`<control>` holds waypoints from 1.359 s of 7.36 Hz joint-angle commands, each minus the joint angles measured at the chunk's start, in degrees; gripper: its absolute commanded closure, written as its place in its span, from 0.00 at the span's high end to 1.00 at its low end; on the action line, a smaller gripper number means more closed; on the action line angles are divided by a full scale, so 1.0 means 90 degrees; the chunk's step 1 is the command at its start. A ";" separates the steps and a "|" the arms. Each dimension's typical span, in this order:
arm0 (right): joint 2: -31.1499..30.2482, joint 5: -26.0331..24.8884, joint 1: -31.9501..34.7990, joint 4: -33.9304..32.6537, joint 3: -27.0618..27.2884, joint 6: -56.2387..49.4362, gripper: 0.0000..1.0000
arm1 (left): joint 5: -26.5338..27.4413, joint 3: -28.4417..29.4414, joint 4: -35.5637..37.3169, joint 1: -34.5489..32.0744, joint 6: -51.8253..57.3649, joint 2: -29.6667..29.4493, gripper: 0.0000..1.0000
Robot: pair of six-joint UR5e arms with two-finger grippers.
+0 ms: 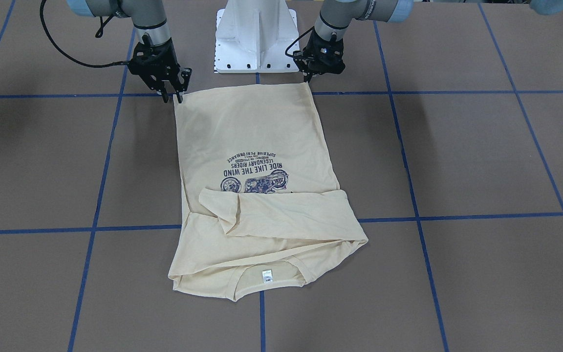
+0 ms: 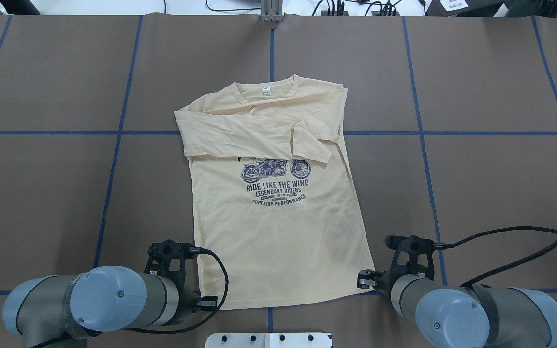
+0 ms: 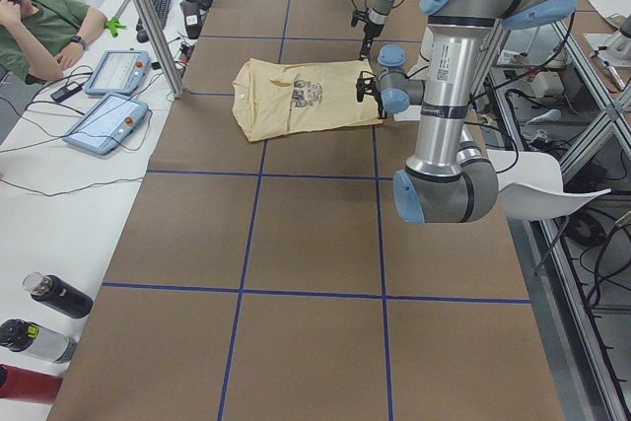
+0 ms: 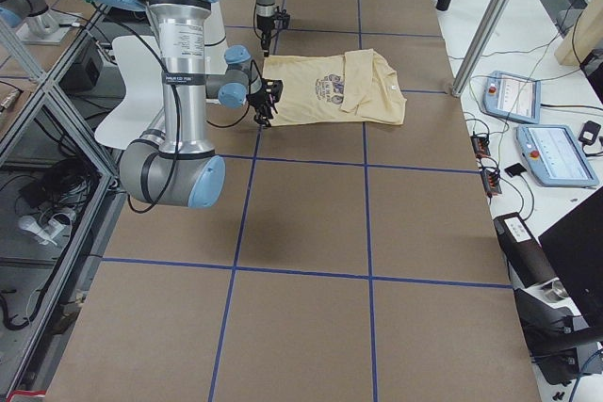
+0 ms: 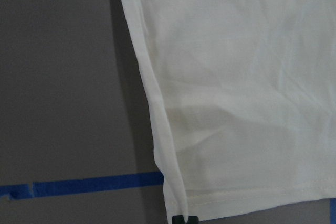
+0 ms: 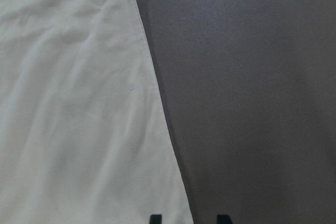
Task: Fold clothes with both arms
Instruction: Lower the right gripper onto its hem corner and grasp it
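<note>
Just at left pincer (image 1: 307, 78): T-shirt (image 1: 252, 127) corner

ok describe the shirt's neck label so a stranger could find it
On the brown table crossed by blue tape lines, a pale cream-yellow long-sleeved T-shirt lies flat with its hem toward the robot. At the end farthest from the robot, inside the round collar, sits the small white rectangular neck label. It is the shirt's only white patch, set apart from the navy motorcycle print.
</note>
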 commanded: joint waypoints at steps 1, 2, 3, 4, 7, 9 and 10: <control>0.0001 -0.0051 -0.0064 0.0000 -0.0016 0.0013 0.44 | -0.0010 0.0003 0.0000 -0.0011 0.0000 0.0001 0.00; 0.0001 -0.0080 -0.0093 0.0000 -0.0016 0.0062 0.43 | -0.0010 0.0003 0.0000 -0.0002 0.0010 0.0001 0.00; 0.0030 -0.0109 -0.0152 0.0000 -0.0026 0.0101 0.43 | -0.0058 0.0003 -0.0010 -0.0002 0.0010 0.0001 0.00; 0.0049 -0.0138 -0.0191 0.0000 -0.0035 0.0101 0.43 | -0.0223 0.0003 -0.0010 -0.0011 0.0020 0.0001 0.00; 0.0040 -0.0217 -0.0269 0.0000 -0.0114 0.0111 0.43 | -0.0225 -0.0007 -0.0010 -0.0011 0.0010 -0.0008 0.00; 0.0040 -0.0236 -0.0269 0.0000 -0.0123 0.0101 0.41 | -0.0225 -0.0007 -0.0010 -0.0011 0.0010 -0.0008 0.00; 0.0049 -0.0246 -0.0269 0.0000 -0.0114 0.0111 0.16 | -0.0225 -0.0055 -0.0010 -0.0011 0.0010 -0.0008 0.00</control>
